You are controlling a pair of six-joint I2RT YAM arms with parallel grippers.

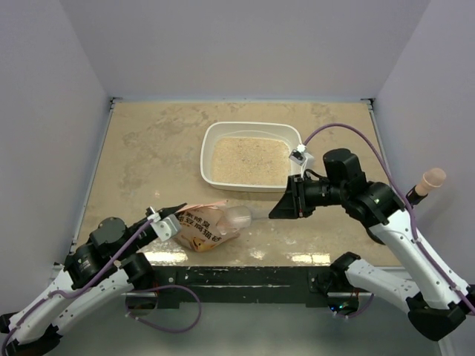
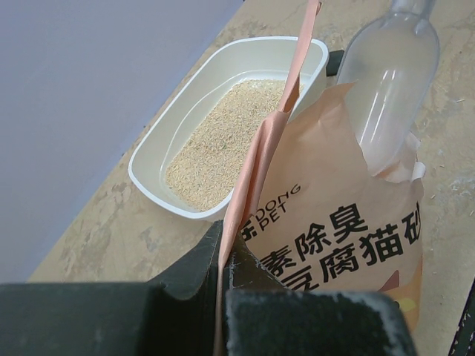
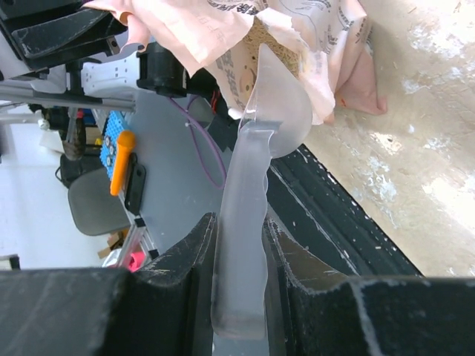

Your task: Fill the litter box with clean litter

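Observation:
The white litter box (image 1: 208, 147) sits mid-table and holds a layer of pale beige clean litter (image 1: 249, 160); it also shows in the left wrist view (image 2: 152, 159) with litter (image 2: 223, 141) inside. My left gripper (image 1: 172, 214) is shut on the top edge of the orange-pink printed bag (image 1: 204, 230), shown close in the left wrist view (image 2: 334, 237). My right gripper (image 1: 283, 207) is shut on the handle of a clear plastic scoop (image 3: 249, 193), whose bowl (image 1: 239, 216) sits in the bag's open mouth (image 2: 390, 89).
The table's black front edge (image 1: 245, 273) runs just below the bag. Grey walls enclose the table on three sides. A pink-tipped object (image 1: 429, 180) stands at the right wall.

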